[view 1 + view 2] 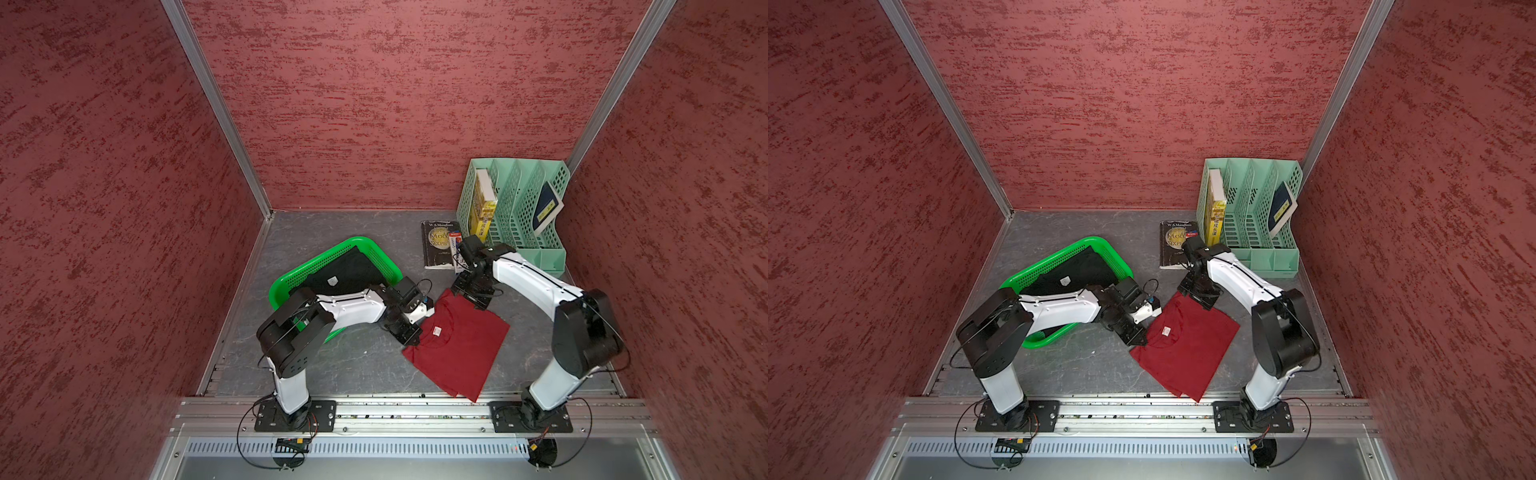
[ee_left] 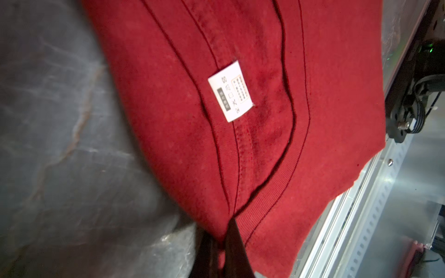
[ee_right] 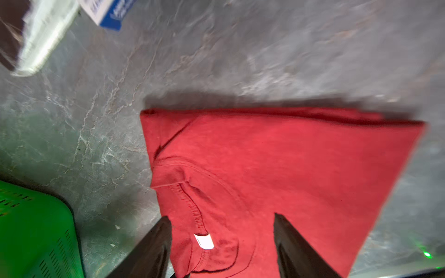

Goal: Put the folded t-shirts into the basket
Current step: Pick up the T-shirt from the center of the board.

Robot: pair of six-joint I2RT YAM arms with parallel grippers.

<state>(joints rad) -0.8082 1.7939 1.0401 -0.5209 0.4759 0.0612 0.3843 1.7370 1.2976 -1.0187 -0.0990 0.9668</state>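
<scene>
The dark red t-shirt (image 1: pixel 457 349) lies folded on the table beside the green basket (image 1: pixel 332 245), where a black t-shirt (image 1: pixel 349 270) already sits. My left gripper (image 2: pixel 221 243) is pinched tight on the red shirt's collar edge. My right gripper (image 3: pixel 221 216) is spread wide over the far corner, holding nothing. I judge this the pickup: the right must close, then both lift together. The left wrist view shows the pinch and the care label (image 2: pixel 230 91).
</scene>
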